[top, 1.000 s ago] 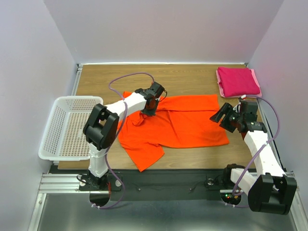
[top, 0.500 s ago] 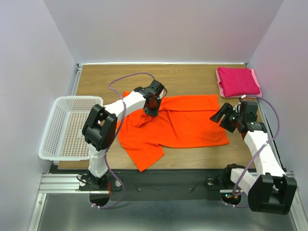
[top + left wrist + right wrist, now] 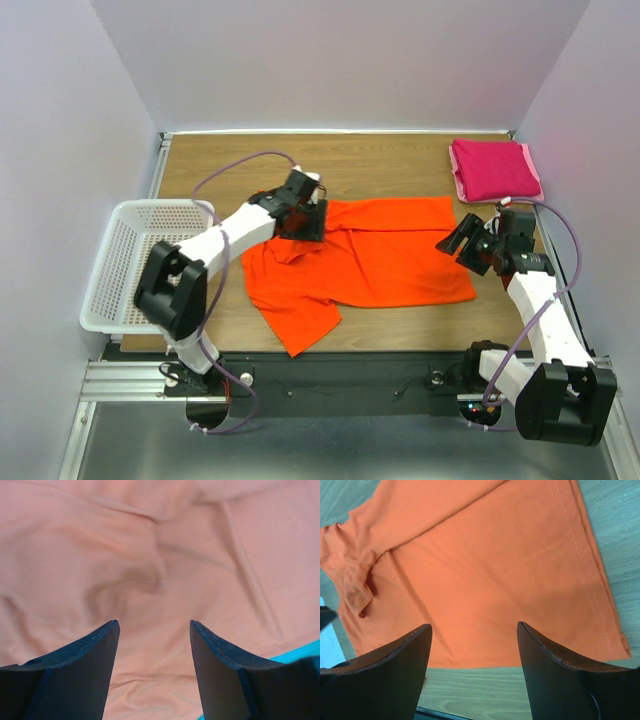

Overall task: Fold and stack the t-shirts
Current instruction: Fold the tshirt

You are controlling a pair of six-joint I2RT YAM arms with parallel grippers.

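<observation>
Wood-grain tabletop (image 3: 400, 160), rumpled soft orange t-shirt (image 3: 390, 262), left jaws and right jaws apart

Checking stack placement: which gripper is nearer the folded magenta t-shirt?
Right. The right gripper hovers close in front of the magenta t-shirt, over the orange t-shirt's right edge; the left gripper is far left, over that shirt's other end.

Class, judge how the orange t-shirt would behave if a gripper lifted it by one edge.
Probably floppy: the orange t-shirt lies wrinkled and bunched beside the left gripper, so it would drape. Pushed, its soft folds would likely crumple rather than slide across the wooden table.
</observation>
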